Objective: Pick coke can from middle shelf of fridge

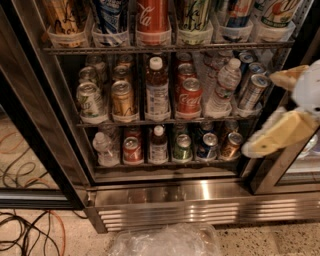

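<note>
The coke can, short and red with white script and a silver top, stands in a white cup at the front of the middle shelf, right of centre. The fridge has its door open and three wire racks of drinks. My gripper is at the right edge, in front of the fridge's right door frame, right of the coke can and apart from it. Its two pale yellow fingers are spread apart with nothing between them.
On the middle shelf a juice bottle stands left of the coke can and a water bottle right of it. A gold can and a green-and-white can are further left. A taller red can is on the top rack. Cables and clear plastic lie on the floor.
</note>
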Motion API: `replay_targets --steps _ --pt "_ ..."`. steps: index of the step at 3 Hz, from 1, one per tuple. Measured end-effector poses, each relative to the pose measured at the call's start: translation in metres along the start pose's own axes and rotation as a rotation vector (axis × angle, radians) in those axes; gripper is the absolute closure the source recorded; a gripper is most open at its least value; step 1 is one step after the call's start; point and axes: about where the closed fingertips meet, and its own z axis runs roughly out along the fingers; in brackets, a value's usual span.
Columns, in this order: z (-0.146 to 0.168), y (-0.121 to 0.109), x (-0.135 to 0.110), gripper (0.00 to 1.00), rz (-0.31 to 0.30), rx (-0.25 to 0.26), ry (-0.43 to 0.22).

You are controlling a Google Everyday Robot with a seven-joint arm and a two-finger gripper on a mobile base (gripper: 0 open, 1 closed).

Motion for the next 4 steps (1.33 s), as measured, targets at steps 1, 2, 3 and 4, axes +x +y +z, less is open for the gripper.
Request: replay_targets --steps 1,2,3,4 --pt "0.021 0.011 -0.017 0.00 0.088 0.030 -0.152" --pt "0.020 0.000 -0.033 0.00 0.130 0.080 -0.228" --pt "0.020 0.000 -0.033 0.00 0.130 0.080 -0.228" --pt "0.021 -0.002 -0.036 0.00 0.154 0.122 -0.274"
